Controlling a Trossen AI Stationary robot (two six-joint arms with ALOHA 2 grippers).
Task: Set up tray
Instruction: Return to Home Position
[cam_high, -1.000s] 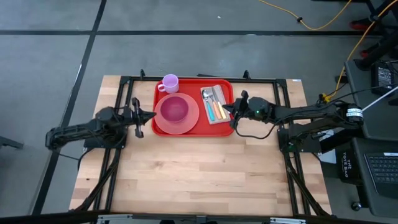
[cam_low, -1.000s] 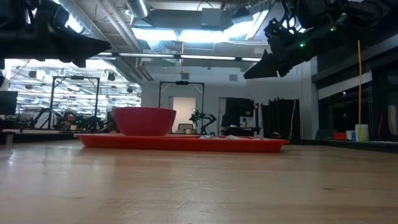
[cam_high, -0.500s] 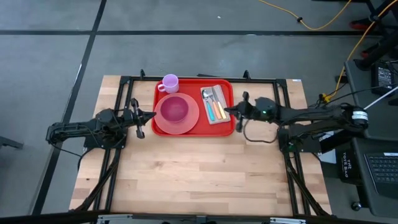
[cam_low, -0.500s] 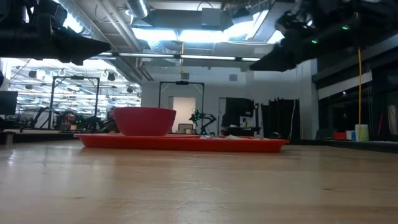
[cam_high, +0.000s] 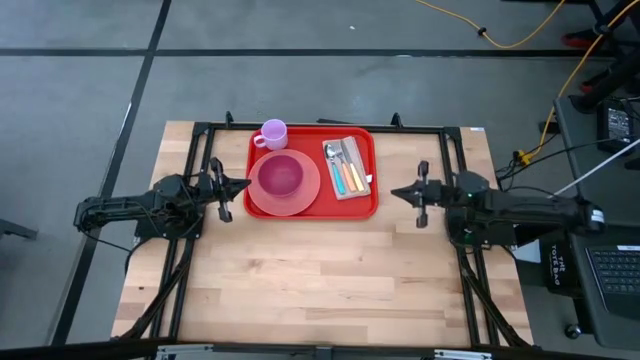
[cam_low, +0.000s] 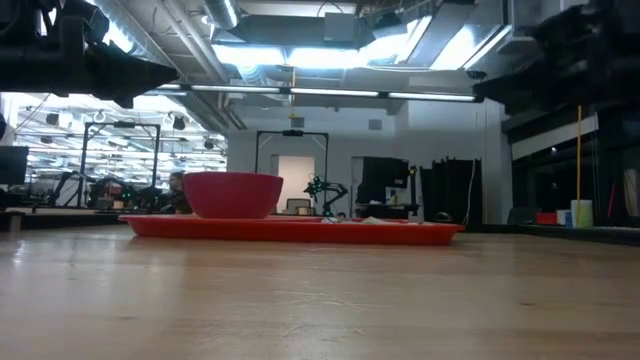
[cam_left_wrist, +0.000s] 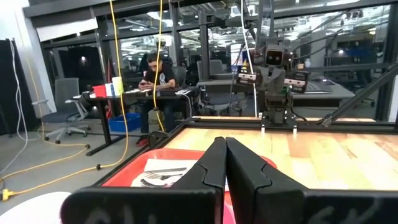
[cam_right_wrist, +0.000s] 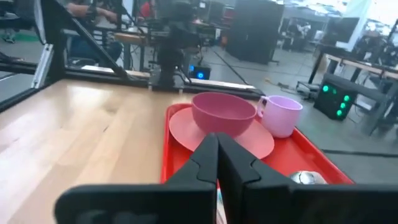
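The pale wooden table top (cam_high: 300, 290) fills the lower half of the overhead frame. Above it, in the upper middle, lies the large bright red rectangular plastic tray (cam_high: 340, 207), flat on the wood, with its long axis running left to right across the picture and its far long edge close to the table's upper border. On its left half stands a round pink plate (cam_high: 306, 201) carrying a deeper pink round bowl (cam_high: 280, 175). A lilac plastic mug (cam_high: 272, 133) stands at the tray's upper left corner. On the right half a white table napkin (cam_high: 360, 148) lies lengthwise up the frame, with three pieces of cutlery side by side on it: a blue-handled spoon (cam_high: 334, 168) at the left, an orange-handled fork (cam_high: 345, 172) in the middle and a yellow-handled knife (cam_high: 355, 170) at the right. The left gripper (cam_high: 246, 186) sits at mid-left, its tip just beside the tray's left short edge, fingers pressed together and empty. The right gripper (cam_high: 393, 193) sits at mid-right, clear of the tray's right short edge, fingers likewise together and holding nothing.
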